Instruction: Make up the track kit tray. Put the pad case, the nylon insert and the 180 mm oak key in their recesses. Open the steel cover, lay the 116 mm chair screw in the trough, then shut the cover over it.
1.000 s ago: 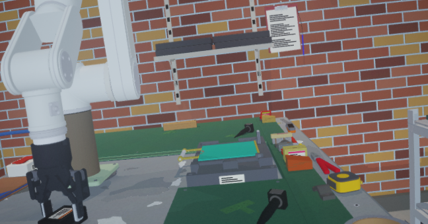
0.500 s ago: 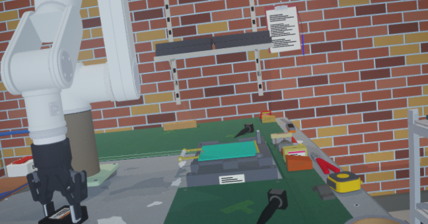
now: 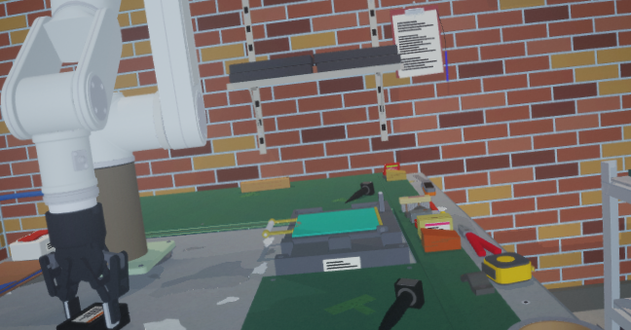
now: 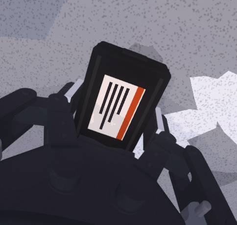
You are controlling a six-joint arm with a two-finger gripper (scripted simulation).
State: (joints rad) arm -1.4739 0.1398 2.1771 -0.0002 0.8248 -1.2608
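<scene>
At the near left of the grey bench the black pad case (image 3: 93,316) (image 4: 121,96), with a white label carrying black bars and an orange stripe, lies flat, and my gripper (image 3: 90,311) (image 4: 115,125) is down over it and closed on its sides. The grey kit tray (image 3: 341,246) sits mid-bench on the green mat, its teal cover (image 3: 336,221) lying flat and closed. One black chair screw (image 3: 401,302) lies on the mat in front of the tray and another (image 3: 360,191) behind it. An oak-coloured block (image 3: 265,185) lies at the far wall.
The arm's base pedestal (image 3: 119,209) stands just behind my gripper. Along the bench's right rim lie a yellow tape measure (image 3: 506,266), red pliers (image 3: 474,243), an orange box (image 3: 440,239) and several small boxes. A shelf (image 3: 316,70) hangs on the brick wall.
</scene>
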